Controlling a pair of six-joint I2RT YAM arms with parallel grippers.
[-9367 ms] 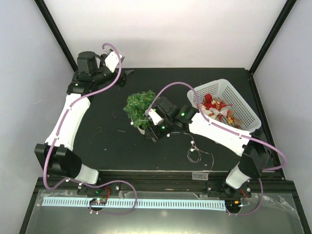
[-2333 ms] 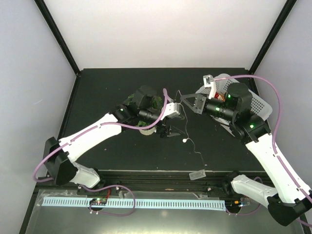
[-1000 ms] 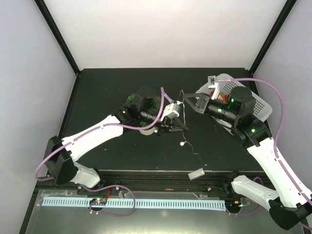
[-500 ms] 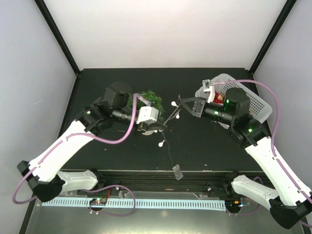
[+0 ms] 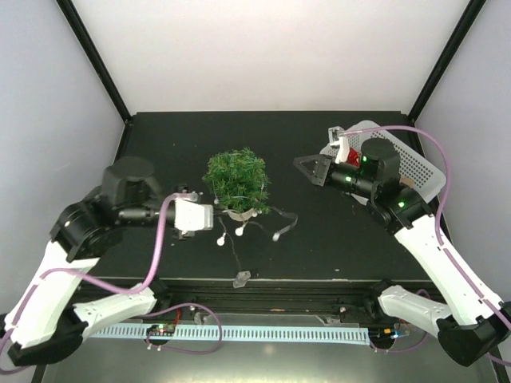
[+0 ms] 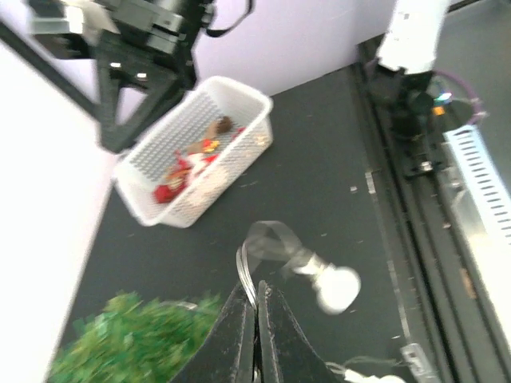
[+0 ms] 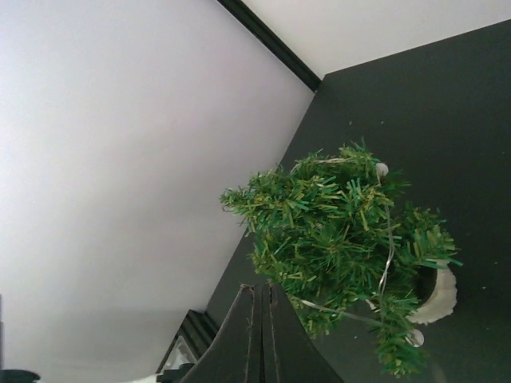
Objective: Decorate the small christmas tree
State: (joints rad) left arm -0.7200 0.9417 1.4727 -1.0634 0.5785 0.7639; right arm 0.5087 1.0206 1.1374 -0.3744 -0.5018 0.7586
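Two claws are in play, and both are pressed shut. My left claw (image 6: 255, 297) is pinching the thin wire of a light string (image 5: 276, 236), its fingers closed flat on the strand. One loop of wire is curling up just past the tips, with a round white bulb (image 6: 335, 286) hanging beside it (blurred in my left wrist camera). My right claw (image 7: 260, 291) is holding its fingers tight together, and nothing is showing between them.

The small christmas tree (image 5: 236, 182) is standing upright in its whitish pot (image 7: 437, 294), just beside my left claw and slightly beyond its tips. It is sitting straight ahead of my right claw, apart from it, with bare black table (image 5: 160, 144) lying between. Part of the string is draping across the green needles, and the rest is trailing down past the pot. From there it is running onto the table between the tree and my left claw, ending in a small clear box (image 5: 239, 279) nearer my bases. Behind my right claw, a white perforated basket (image 5: 411, 159) is sitting with red and gold ornaments inside.
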